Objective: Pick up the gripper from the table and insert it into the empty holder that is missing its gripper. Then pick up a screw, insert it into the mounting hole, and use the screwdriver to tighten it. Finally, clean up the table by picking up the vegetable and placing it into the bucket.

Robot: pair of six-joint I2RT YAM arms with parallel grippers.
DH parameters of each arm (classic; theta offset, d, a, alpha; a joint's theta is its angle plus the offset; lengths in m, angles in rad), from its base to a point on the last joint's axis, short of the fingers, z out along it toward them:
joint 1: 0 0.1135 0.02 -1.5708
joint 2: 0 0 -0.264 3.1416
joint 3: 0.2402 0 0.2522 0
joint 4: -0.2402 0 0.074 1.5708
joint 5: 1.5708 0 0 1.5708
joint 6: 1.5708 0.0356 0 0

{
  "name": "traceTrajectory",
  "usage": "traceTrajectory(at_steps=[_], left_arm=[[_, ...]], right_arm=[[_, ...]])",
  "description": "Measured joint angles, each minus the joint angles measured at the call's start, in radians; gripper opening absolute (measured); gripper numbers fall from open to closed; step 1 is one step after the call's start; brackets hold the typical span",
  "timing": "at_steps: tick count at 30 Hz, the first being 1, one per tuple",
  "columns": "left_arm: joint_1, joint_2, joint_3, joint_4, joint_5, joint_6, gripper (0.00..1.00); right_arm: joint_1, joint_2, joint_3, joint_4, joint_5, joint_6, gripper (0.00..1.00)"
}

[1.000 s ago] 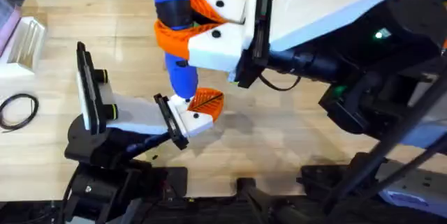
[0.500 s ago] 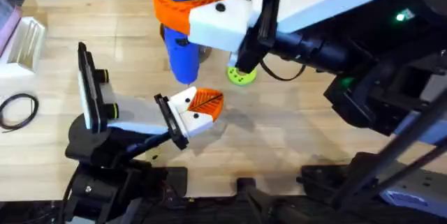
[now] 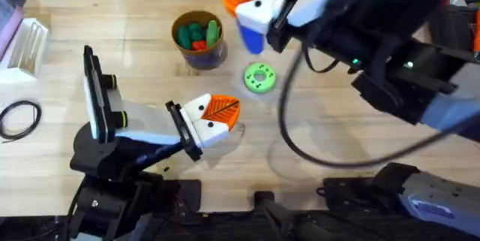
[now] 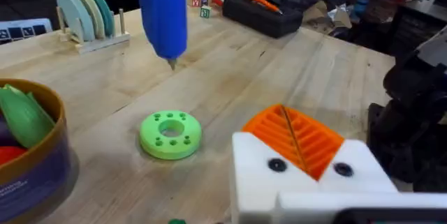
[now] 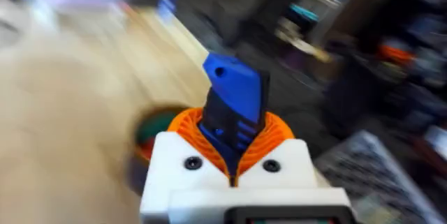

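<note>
Our right end effector (image 5: 234, 165) is clenched on the screwdriver (image 5: 234, 109), the blue barrel pinched between the orange ribbed pads (image 5: 188, 130) so that its slim dark tip hangs free below; the left wrist view shows that tip pointing down, raised above the tabletop (image 4: 293, 77) and apart from everything on it. We judge the upright grip is meant to keep the bit in line with a mounting hole.

Our left end effector (image 3: 214, 117) rests low near the middle of the tabletop, an orange ribbed wedge seated on its white block; we cannot tell from these views whether it is released or clenched. Held low and level like this, it reads to us as a steady mount for the driving step, though we cannot make out a screw or confirm the hole.

Just beyond it lies the lime green ring-shaped disc (image 3: 259, 76), flat on the wood. Farther back stands the bucket (image 3: 200, 55), upright, with green and red pieces inside (image 3: 196, 34); the dark green one may be the vegetable, but we cannot say for sure. The bucket sits well apart from the screwdriver's tip, so it leaves the working area unobstructed.
</note>
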Motion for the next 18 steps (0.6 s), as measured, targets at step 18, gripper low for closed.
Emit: traceTrajectory(at_steps=[18], left_arm=[[0.0, 0.0, 0.0, 0.0, 0.0, 0.0, 0.012]], right_arm=[[-0.206, 0.421, 0.0, -0.215, 0.336, -0.868, 0.035]])
